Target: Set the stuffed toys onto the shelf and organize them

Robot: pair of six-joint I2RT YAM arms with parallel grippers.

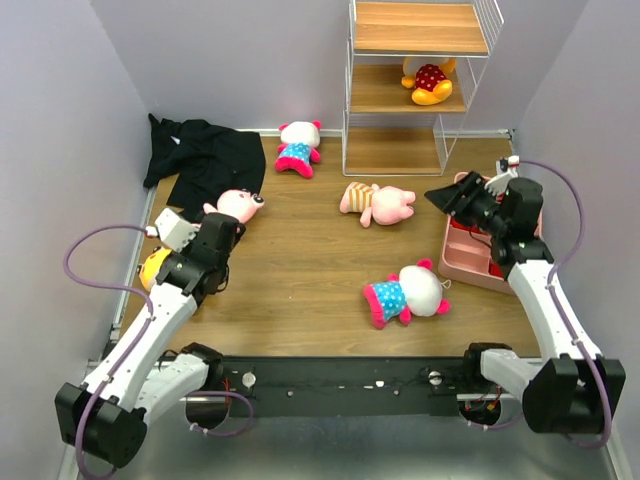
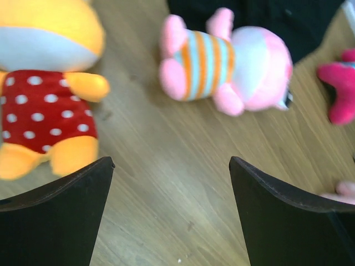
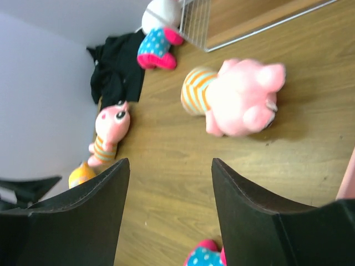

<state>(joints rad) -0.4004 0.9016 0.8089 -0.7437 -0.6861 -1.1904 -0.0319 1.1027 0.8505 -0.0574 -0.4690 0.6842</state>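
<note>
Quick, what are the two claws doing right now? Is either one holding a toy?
Left claw: open, holding nothing.
Right claw: open, holding nothing.

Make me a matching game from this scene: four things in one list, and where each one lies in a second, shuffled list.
Things
1. yellow toy in red dots
2. black cloth
3. pink tray
4. blue-dress toy farther from the shelf

Places
A. right edge of the table
B. middle board of the shelf
C. far left corner of the table
D. front of the table, right of centre

Pairs: 1-B, 2-C, 3-A, 4-D
</note>
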